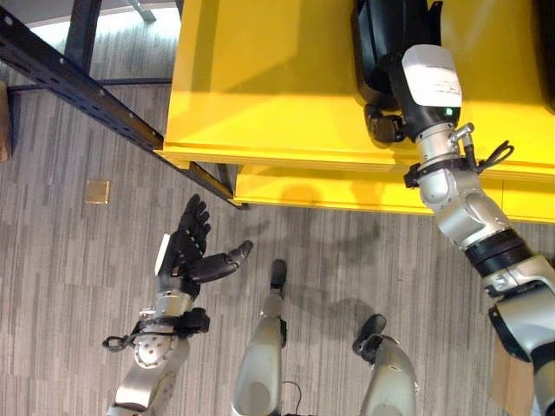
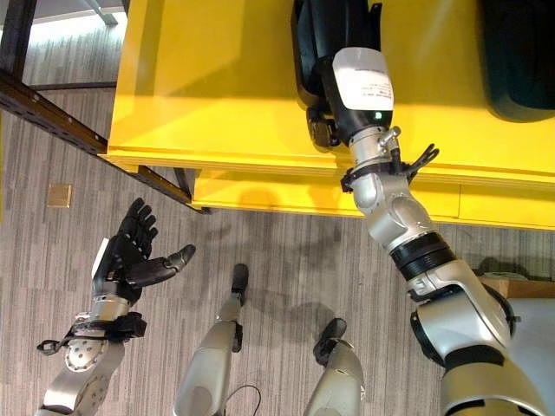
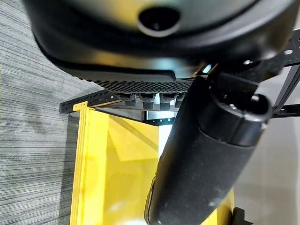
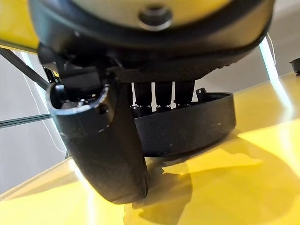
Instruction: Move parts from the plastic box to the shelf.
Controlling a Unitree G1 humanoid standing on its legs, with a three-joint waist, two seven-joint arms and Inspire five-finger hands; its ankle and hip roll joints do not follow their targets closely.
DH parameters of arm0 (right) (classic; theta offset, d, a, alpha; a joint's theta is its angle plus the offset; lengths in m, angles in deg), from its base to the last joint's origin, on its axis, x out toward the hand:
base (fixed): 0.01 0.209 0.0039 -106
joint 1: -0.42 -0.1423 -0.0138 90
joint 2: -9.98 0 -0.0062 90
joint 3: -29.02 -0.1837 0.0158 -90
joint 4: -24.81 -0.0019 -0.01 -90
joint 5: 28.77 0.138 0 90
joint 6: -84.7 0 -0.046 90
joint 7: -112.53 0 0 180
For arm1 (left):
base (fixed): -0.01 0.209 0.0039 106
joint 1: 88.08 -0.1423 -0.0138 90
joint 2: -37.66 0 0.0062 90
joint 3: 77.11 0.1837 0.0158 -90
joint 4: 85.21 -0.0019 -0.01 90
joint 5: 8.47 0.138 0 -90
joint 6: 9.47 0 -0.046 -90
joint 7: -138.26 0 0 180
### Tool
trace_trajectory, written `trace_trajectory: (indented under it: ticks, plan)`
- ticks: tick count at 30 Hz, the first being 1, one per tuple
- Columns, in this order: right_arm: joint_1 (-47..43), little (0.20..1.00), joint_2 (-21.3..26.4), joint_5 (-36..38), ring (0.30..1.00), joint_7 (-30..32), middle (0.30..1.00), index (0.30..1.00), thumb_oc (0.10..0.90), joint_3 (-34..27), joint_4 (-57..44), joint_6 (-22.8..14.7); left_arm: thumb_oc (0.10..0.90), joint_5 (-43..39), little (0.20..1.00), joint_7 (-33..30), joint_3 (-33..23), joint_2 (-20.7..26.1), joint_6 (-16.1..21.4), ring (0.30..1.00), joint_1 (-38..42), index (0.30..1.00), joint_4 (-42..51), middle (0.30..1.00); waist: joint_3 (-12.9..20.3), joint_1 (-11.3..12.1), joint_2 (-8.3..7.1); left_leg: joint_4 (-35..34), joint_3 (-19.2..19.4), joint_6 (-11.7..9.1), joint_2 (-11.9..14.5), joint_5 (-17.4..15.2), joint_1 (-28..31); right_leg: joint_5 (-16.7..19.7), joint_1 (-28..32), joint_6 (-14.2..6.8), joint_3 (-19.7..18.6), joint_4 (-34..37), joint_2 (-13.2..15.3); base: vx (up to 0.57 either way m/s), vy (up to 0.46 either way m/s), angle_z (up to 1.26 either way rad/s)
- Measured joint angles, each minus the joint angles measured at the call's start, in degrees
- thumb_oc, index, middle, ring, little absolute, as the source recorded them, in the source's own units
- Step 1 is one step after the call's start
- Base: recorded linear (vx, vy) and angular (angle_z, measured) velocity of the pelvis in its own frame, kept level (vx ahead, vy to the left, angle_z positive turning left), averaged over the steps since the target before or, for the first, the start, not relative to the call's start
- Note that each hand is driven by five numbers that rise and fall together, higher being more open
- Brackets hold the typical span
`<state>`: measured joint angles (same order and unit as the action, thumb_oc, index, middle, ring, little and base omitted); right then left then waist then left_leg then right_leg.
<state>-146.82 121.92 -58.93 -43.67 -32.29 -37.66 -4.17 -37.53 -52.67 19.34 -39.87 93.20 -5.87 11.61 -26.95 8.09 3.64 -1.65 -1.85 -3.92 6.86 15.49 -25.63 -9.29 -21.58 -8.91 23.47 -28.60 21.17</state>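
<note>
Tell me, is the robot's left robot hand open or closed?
Open. The left robot hand hangs over the floor with straight, spread fingers and thumb out, holding nothing.

Left robot hand (image 3: 197,154) above grey floor, beside yellow box.

Box (image 1: 260,104): yellow plastic, smooth, semi-gloss w/ soft reflections. Part (image 2: 325,35) upper centre: black plastic, matt, smooth rim. Shelf frame (image 1: 78,87) upper left: dark metal, perforated, matt. Floor (image 1: 69,260): grey wood-look planks, streaky grain, low sheen. Small tan square (image 1: 97,191) on floor at left, looks like wood or card.
</note>
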Motion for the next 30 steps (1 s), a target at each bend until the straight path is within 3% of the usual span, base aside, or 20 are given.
trace_trajectory:
  ticks: [30]
  plan:
    - [2.8, 1.0, -1.6, -1.3, 1.0, -1.3, 1.0, 1.0, 0.9, -3.2, -18.6, 0.3, 0.9, 0.1, 1.0, -2.3, -0.3, -0.1, 0.0, 1.0, 0.2, 1.0, 0.0, 1.0, -0.1, -0.1, -0.28, 0.3, 0.3, 0.1, -0.1, 0.1, 0.7, 0.0, 0.4, 0.0, -0.6, -0.5, 0.2, 0.0, 0.0, 0.0]
